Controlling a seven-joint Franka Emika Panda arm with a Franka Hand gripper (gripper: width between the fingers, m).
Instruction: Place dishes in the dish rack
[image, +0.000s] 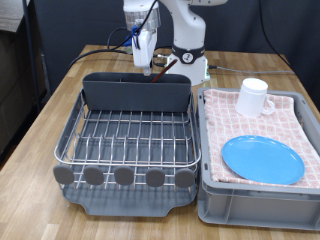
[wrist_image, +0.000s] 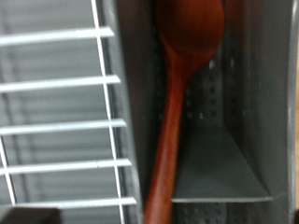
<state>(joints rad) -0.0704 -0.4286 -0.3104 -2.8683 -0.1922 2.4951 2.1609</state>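
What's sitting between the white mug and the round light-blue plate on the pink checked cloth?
Nothing: in the exterior view only bare pink checked cloth separates the white handled mug from the round light-blue plate.

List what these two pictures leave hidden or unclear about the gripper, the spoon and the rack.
- Gripper: in the exterior view its fingertips are too small to tell open from shut; the wrist view shows only blurred fingertips.
- Wooden spoon: its handle end is cut off by the wrist view's edge; in the exterior view the dish rack's back compartment hides its head.
- The compartment's floor: blurred in the wrist view.
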